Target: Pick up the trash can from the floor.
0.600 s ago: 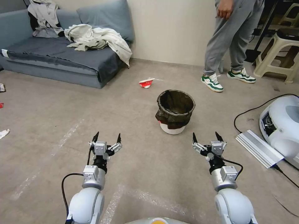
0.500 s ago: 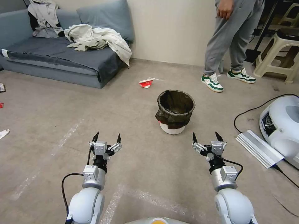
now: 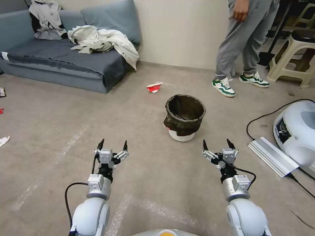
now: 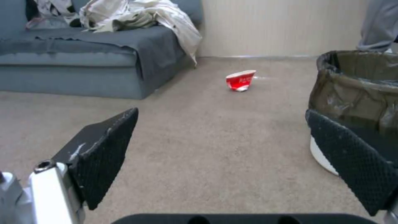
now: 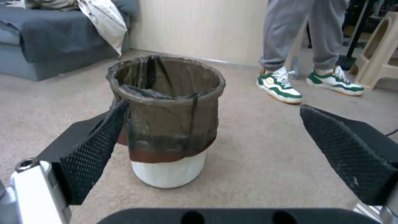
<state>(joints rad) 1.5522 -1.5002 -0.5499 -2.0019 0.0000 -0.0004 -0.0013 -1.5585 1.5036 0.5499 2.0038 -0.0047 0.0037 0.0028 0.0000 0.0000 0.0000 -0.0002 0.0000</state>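
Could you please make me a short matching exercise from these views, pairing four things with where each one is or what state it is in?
Things:
1. trash can
2. red cup
3. left gripper
4. pale jacket

Places or states:
A. draped over the sofa
B. open, held above bare floor
C. lying beyond the can, toward the wall
D. upright, lined with a dark bag

Pairs: 1-D, 2-C, 3-B, 4-A

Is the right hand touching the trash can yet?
Apart. The head view shows bare floor between the open right hand and the trash can, which stands ahead of it, slightly toward the robot's left.
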